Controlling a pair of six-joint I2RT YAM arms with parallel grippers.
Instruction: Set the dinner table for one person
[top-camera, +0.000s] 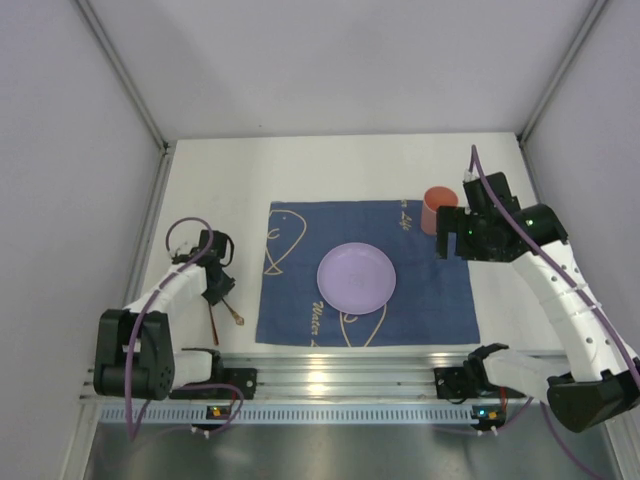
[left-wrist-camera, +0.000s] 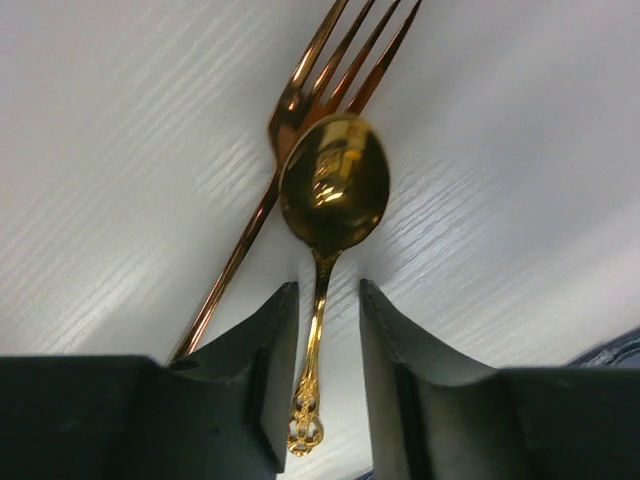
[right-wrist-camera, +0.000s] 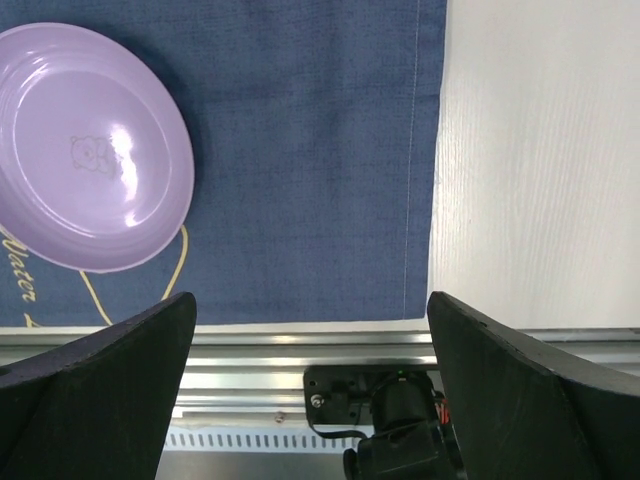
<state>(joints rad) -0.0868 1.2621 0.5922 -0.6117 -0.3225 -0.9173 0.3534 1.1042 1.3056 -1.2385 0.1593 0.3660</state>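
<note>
Plate (top-camera: 356, 277) on cloth (top-camera: 430, 300) — cup (top-camera: 437, 208) right, spoon (left-wrist-camera: 333, 195) and fork (left-wrist-camera: 300, 110) left

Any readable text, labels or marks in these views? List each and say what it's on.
"Water": gold script on the dark blue cloth, near its front edge; the words after it are cut off or too small to read.
More script at the cloth's far edge, seen in the top view: too small to read.
On the purple plate: a small bear stamp, no legible text.
On the spoon and fork: none.
</note>
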